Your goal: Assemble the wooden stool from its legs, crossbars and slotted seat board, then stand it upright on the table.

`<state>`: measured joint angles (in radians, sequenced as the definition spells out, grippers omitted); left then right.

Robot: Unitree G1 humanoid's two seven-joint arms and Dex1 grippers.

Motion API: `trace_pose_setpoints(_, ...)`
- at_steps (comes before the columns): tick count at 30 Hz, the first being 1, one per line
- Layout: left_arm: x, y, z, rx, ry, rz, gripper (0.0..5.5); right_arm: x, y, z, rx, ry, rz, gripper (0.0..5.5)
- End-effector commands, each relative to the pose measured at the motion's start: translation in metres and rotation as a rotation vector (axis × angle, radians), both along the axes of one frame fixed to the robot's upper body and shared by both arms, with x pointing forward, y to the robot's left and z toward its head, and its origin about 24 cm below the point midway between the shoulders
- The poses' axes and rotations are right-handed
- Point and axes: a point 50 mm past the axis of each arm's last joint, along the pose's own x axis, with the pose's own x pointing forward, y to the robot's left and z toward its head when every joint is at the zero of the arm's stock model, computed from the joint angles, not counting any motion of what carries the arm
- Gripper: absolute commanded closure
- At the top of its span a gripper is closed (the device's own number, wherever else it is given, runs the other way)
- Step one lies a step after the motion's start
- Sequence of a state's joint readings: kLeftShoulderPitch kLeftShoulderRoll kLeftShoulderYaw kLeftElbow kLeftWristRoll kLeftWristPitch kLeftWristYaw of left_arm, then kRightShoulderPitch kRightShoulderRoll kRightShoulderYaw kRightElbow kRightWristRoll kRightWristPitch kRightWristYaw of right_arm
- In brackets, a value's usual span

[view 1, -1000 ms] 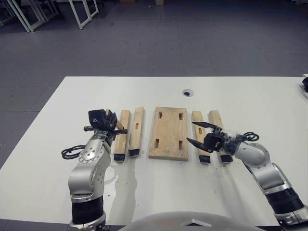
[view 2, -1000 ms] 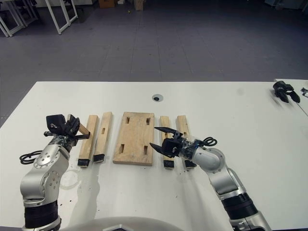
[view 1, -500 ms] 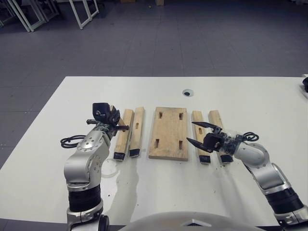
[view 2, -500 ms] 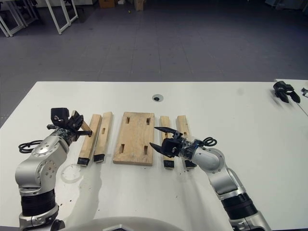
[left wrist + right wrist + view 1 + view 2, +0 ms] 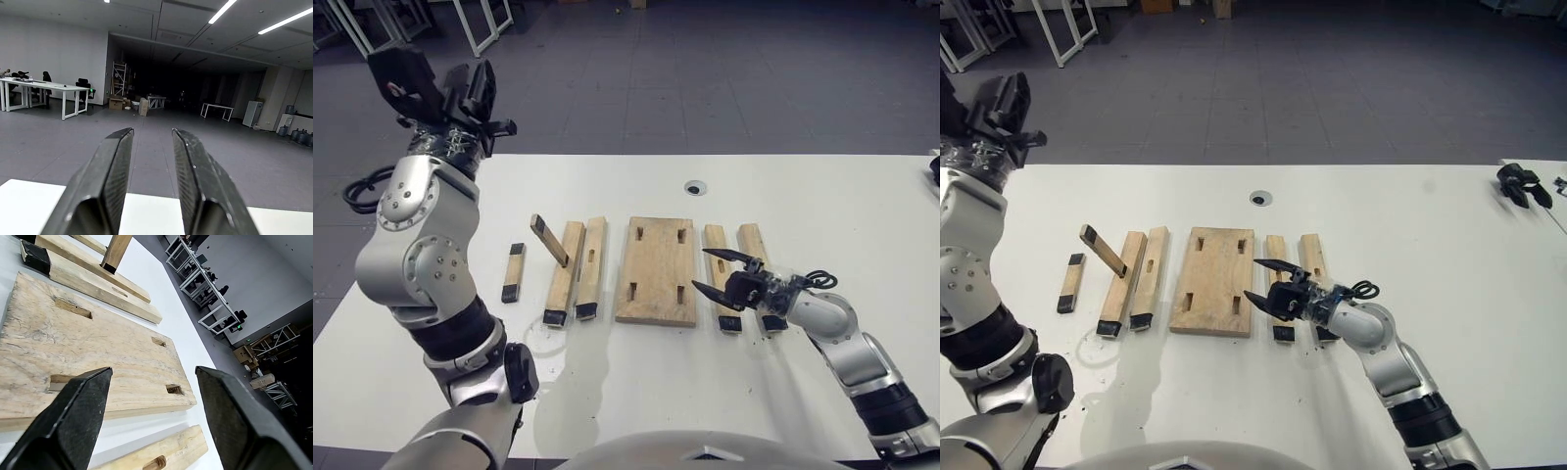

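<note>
I counted one slotted seat board (image 5: 656,271) and four legs (image 5: 565,274) (image 5: 591,259) (image 5: 715,243) (image 5: 750,240) on the tabletop (image 5: 862,225), two legs on either side of the board. I also saw two crossbars (image 5: 513,271) (image 5: 549,241), both nearer the tabletop's left edge.

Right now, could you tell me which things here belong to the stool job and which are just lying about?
Job: seat board, legs, tilted crossbar on a leg, loose crossbar.
Lying about: black gadget far right, cable hole in the table.

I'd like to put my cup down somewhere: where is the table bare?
Bare: the table beyond the right-hand legs, and its far strip by the cable hole. Crowded: the row from the flat crossbar to the right gripper.
</note>
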<state>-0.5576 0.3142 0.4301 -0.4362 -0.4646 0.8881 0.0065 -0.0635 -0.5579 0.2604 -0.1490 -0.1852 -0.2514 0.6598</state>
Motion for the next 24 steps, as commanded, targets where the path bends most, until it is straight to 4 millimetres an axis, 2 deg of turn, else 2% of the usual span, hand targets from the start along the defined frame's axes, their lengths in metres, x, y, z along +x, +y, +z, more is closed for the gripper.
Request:
trace_pose_setpoints(1, 0.006, -0.007, -0.062, -0.066, 0.243, -0.094, 4.04, 0.0, 0.002, 0.0, -0.004, -0.005, 0.004, 2.37)
trace_pose_setpoints(3, 0.005, -0.009, -0.098, -0.094, 0.371, -0.133, 4.04, 0.0, 0.002, 0.0, -0.002, -0.005, 0.0, 2.37)
trace_pose_setpoints(5, -0.001, -0.006, -0.148, -0.116, 0.563, -0.149, 4.04, 0.001, 0.003, 0.0, -0.001, -0.007, -0.003, 2.37)
trace_pose_setpoints(6, -0.004, -0.001, -0.162, -0.116, 0.613, -0.131, 4.04, 0.001, 0.003, 0.001, 0.0, -0.009, -0.002, 2.37)
trace_pose_setpoints(7, -0.005, 0.006, -0.164, -0.125, 0.607, -0.115, 4.04, 0.002, 0.004, 0.001, 0.001, -0.011, -0.002, 2.37)
trace_pose_setpoints(8, -0.002, 0.01, -0.157, -0.112, 0.568, -0.106, 4.04, 0.002, 0.003, 0.001, 0.002, -0.011, -0.004, 2.37)
trace_pose_setpoints(10, 0.006, 0.012, -0.13, -0.062, 0.455, -0.106, 4.04, 0.0, 0.003, -0.001, 0.003, -0.008, -0.008, 2.37)
trace_pose_setpoints(12, 0.012, 0.005, -0.093, 0.0, 0.301, -0.108, 4.04, -0.001, 0.004, -0.002, 0.003, -0.004, -0.01, 2.37)
trace_pose_setpoints(15, 0.011, -0.004, -0.052, 0.08, 0.125, -0.08, 4.04, 0.0, 0.004, -0.002, 0.002, -0.005, -0.014, 2.37)
trace_pose_setpoints(17, 0.005, -0.001, -0.03, 0.14, 0.025, -0.025, 4.04, 0.0, 0.003, -0.002, 0.0, -0.006, -0.017, 2.37)
trace_pose_setpoints(18, 0.001, 0.001, -0.024, 0.163, -0.002, -0.005, 4.04, 0.0, 0.003, -0.002, -0.001, -0.006, -0.016, 2.37)
trace_pose_setpoints(20, -0.007, 0.0, -0.024, 0.178, 0.003, -0.004, 4.04, 0.0, 0.003, -0.002, -0.003, -0.007, -0.015, 2.37)
trace_pose_setpoints(24, -0.029, -0.007, -0.048, 0.176, 0.088, -0.019, 4.04, -0.001, 0.002, -0.002, -0.006, -0.009, -0.014, 2.37)
